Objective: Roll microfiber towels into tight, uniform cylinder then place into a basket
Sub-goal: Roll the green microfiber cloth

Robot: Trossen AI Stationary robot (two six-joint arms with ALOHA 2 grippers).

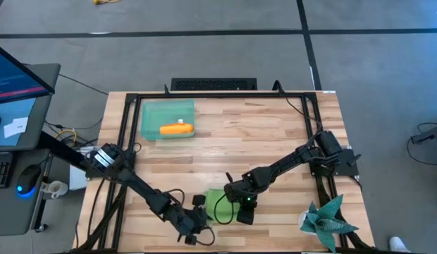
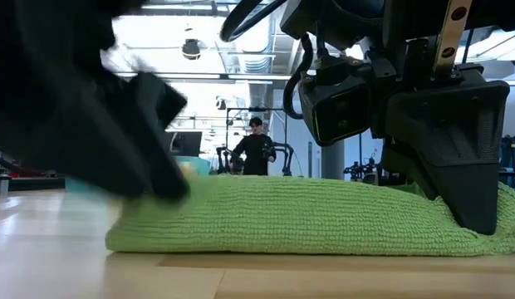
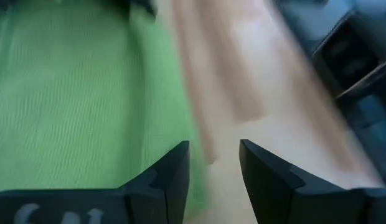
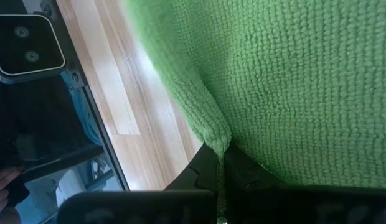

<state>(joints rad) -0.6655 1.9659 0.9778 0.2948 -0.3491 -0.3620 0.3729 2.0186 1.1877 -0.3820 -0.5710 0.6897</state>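
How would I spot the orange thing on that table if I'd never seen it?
Start at the wooden table and look to its far left corner, where a shallow see-through teal basket sits. The rolled orange towel lies inside it, along the near wall. It is the only orange item; the other cloth, the green towel, is pinched by the right gripper, between the two arms.

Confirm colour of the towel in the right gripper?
Lime green towel, pinched by the right gripper; clearest in the right wrist view.

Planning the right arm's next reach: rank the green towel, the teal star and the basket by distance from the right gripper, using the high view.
1. Green towel: pinched in the right gripper, near front edge.
2. Teal star: front right corner.
3. Basket: back left, orange towel inside.
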